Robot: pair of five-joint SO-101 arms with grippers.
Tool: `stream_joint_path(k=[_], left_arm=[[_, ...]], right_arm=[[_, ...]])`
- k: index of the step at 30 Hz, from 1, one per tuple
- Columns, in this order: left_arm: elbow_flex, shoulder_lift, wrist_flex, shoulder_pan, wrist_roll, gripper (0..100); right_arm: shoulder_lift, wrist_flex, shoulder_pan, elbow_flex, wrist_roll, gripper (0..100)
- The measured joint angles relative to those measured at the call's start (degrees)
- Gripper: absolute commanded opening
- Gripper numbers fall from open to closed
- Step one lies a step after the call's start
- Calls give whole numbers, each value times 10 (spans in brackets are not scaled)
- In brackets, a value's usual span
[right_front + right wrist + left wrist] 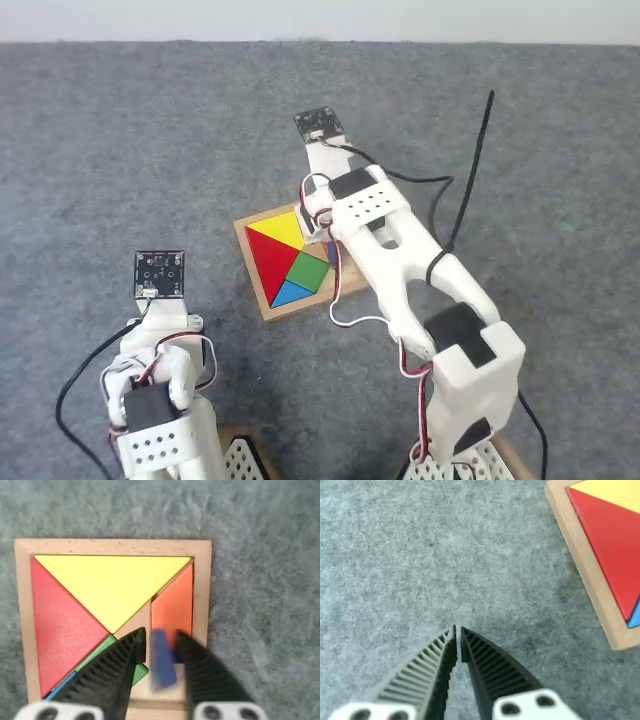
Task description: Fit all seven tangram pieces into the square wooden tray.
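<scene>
Left gripper [458, 630] sits close in front of your left arm's base, well apart from the square wooden tray [251, 270], which lies off to its right on the desk [120, 150]. Your right gripper [160, 642] hangs over the tray's right side.

Pieces you can log in the tray, left to right:
- red triangle [270, 265]
- yellow triangle [278, 230], along the far edge
- light blue piece [290, 293], at the near edge
- green piece [308, 270]
- orange parallelogram [176, 607], against the right rim

Bare wood shows beside the orange parallelogram, under the right gripper.

Surface: the desk is covered in grey felt-like fabric. A pale strip of wall [320, 20] runs along its far edge.

Left gripper: clenched, tips meeting, nothing between them, over bare fabric.

Right gripper: jaws parted a little, grasping a dark blue piece [162, 662]. The piece is over the bare wood, just beside the orange parallelogram.
</scene>
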Motion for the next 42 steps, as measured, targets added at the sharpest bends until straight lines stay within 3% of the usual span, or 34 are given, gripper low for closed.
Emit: stream_joint_path(k=[13, 24, 29, 34, 37, 42], left_arm=[[0, 0, 0, 0, 0, 15], [0, 0, 0, 0, 0, 15], [0, 0, 0, 0, 0, 15], [0, 0, 0, 0, 0, 15], [0, 0, 0, 0, 0, 15], [0, 0, 0, 0, 0, 15]], right_arm=[[19, 11, -67, -7, 34, 193], [-8, 104, -21, -4, 99, 195], [-149, 61, -2, 94, 127, 191], [-335, -45, -2, 302, 188, 191], [-352, -91, -2, 407, 204, 191], [-333, -98, -10, 428, 209, 191]])
